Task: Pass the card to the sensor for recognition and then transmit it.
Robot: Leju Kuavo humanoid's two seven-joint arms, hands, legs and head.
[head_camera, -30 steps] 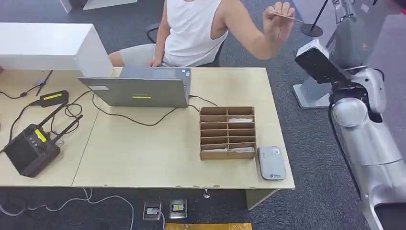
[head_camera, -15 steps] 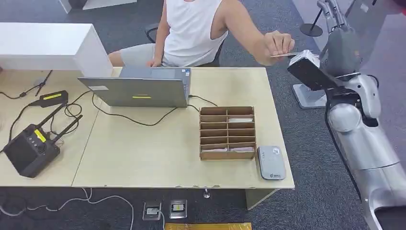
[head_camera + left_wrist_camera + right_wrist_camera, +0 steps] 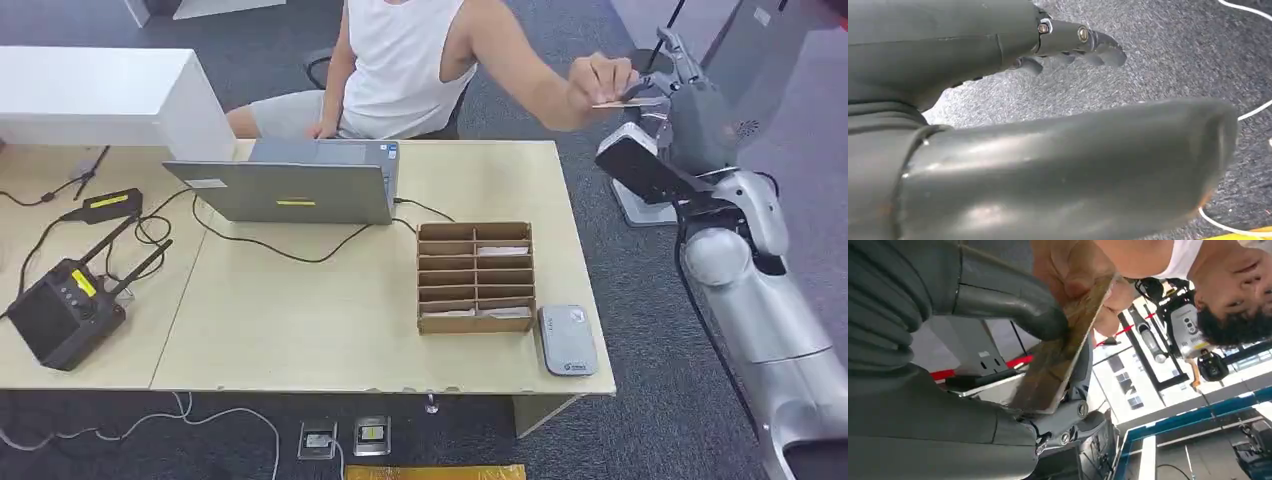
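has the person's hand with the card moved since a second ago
Yes. Against the desk, which has stayed put, the person's hand dropped, then shifted outward past the desk edge, bringing the card to the right hand.

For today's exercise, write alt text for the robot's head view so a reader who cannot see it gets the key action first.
A seated person's hand holds a card out to the robot's raised right hand, beyond the desk's right edge; the card's far end meets the robot's fingers. On the wooden desk sit a laptop, a cardboard sorting tray and a grey card reader.

No legible text or labels.
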